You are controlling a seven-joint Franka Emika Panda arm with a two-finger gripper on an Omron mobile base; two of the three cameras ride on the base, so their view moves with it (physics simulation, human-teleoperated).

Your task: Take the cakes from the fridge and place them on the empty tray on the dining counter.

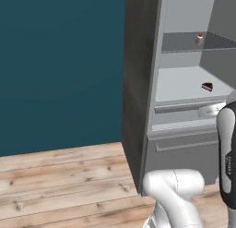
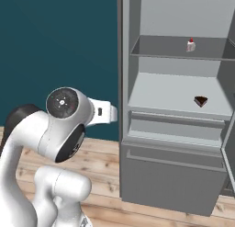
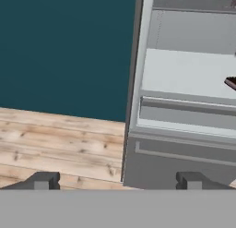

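Hand view: gripper [image 3: 115, 180] hanging spread wide and empty, near the open fridge [image 3: 184, 125] but well short of it. Chocolate wedge [image 2: 200, 101] sitting on the lower shelf, ahead and far right of the fingers, cut off at the frame edge here. White cherry slice [image 2: 191, 45] resting farther up, upper shelf. Both too small to read their long axes.

Glossy white rounded arm links; dark grey joint bands; a round grey speckled joint cap; end effector [image 3: 117, 180] with two small dark, blocky fingertips [image 3: 44, 180].
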